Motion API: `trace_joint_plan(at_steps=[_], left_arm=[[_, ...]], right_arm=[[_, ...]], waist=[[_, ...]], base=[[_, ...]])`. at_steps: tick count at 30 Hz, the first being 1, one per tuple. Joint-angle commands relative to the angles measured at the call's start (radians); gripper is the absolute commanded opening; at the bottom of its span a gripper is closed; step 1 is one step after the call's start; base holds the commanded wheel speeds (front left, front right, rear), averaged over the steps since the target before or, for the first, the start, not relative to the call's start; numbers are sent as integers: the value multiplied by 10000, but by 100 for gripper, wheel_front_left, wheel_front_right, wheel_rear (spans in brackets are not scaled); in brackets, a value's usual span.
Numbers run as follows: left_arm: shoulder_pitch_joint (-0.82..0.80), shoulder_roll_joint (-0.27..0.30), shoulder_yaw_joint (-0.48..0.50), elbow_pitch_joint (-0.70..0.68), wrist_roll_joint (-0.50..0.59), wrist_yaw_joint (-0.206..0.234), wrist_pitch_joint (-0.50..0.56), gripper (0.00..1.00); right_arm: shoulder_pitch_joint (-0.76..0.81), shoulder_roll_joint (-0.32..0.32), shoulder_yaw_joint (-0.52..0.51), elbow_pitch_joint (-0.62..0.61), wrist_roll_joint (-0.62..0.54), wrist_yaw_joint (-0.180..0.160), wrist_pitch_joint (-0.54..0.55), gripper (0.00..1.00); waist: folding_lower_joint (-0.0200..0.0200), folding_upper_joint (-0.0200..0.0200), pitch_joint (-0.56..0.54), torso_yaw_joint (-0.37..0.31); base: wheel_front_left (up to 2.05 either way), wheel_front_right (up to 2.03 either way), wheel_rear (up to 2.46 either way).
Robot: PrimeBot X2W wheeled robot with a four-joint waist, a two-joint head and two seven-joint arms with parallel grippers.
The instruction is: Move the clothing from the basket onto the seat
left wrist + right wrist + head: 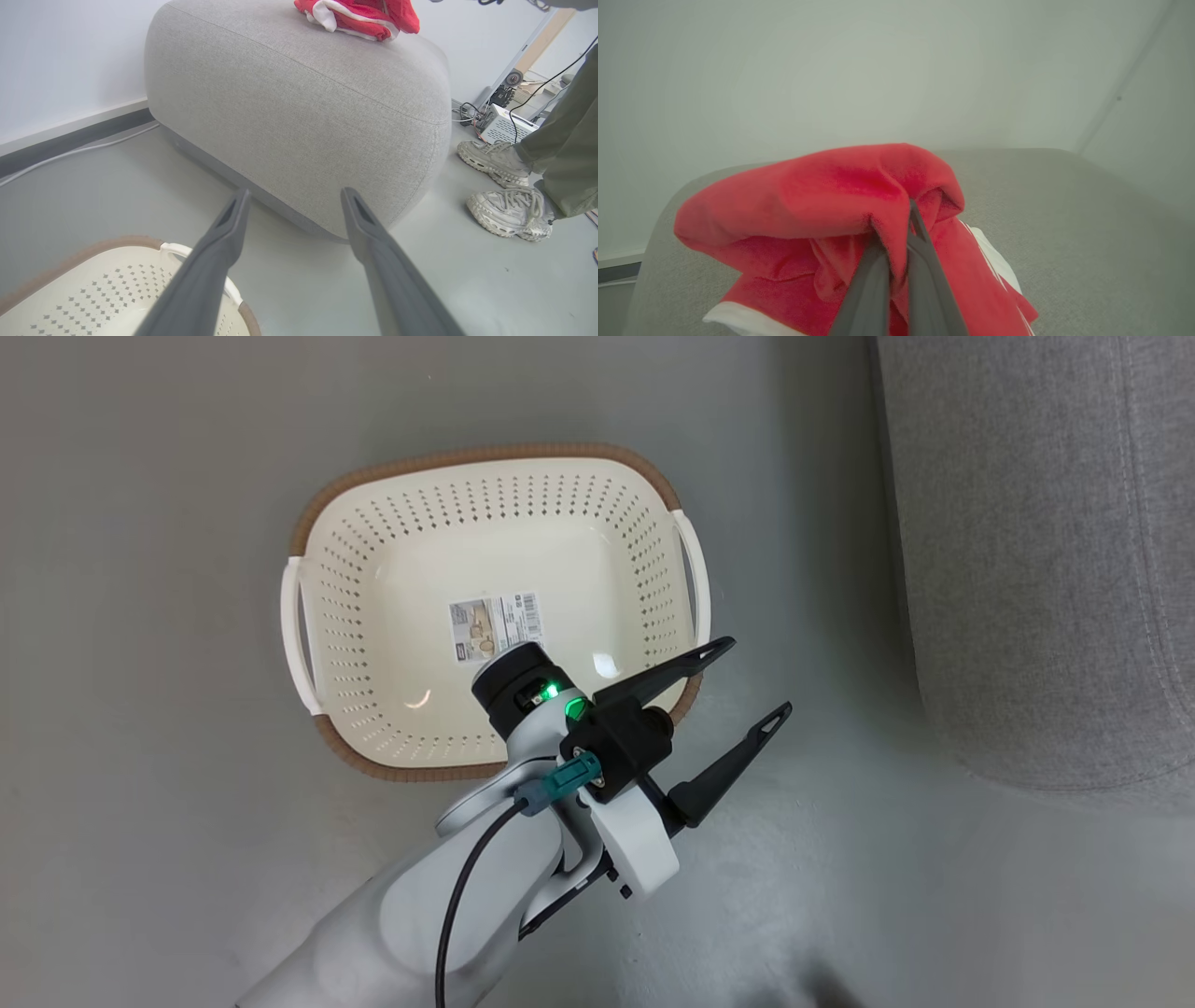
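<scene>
- Seat (299, 116): its top is rounded and falls away at the edges. The clothing lies on its top. A pile let go too near an edge could slide to the floor.
- Person (560, 140): legs and shoes stand beside the seat's end, at the right of the left wrist view, near a box and cables. A wide arm swing that way could strike them.
- Basket (392, 579): on the floor left of the seat, with only its label on the bottom. The transfer is not yet done, so the risk here is the left arm knocking the near right rim.
- Clothing (822, 196): a red bundle with white trim rests on the seat, one fold raised. Soft fabric may snag on a finger and be dragged off.
- Right gripper (893, 213): its fingers are pressed together on that red fold. Pulling away before opening would haul the garment off the seat.
- Left gripper (754, 677): its fingers are apart and hold nothing, above the basket's near right rim. Dropping lower could catch the rim or a handle.
</scene>
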Motion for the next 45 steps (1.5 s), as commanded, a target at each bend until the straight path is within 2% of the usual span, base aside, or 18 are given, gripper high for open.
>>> trace_joint_plan(at_steps=[1, 2, 3, 15, 22, 30, 37, 45], left_arm=[[176, -97, 385, -336, 92, -12, -61, 100], [211, -119, 447, -361, 109, -12, -61, 100], [248, -142, 503, -386, 120, -12, -61, 100], [680, -312, 962, -547, 116, -12, -61, 100], [1190, -348, 1385, -588, 77, -12, -61, 100], [1903, -279, 2023, -645, 82, -12, -61, 100], [2612, -210, 2996, -703, 207, -12, -61, 100], [3479, -174, 4816, -624, 683, -10, -61, 100]], right_arm=[[713, -167, 191, -488, 251, 39, -55, 43], [932, -95, 230, -621, 361, 39, -55, 80], [1137, -30, 300, -735, 421, 39, -55, 100], [2777, 788, 698, -1552, 637, 39, -55, 100], [3747, 1382, 1642, -1989, 936, 39, -55, 100], [4480, 1764, 2948, -2893, 1482, 39, -55, 100], [5103, 1841, 4197, -3554, 1936, 39, -55, 100], [5784, 2046, 5027, -3964, 2160, 39, -55, 100]], waist=[[0, 0, -290, 106], [0, 0, -392, 134], [0, 0, -493, 161], [0, 0, -1835, 543], [0, 0, -2866, 889], [0, 0, -3885, 1287], [0, 0, -4783, 1755], [0, 0, -5522, 2165]], base=[[0, 0, 0], [0, 0, 0], [0, 0, 0], [0, 0, 0], [0, 0, 0], [0, 0, 0], [0, 0, 0], [0, 0, 0]])
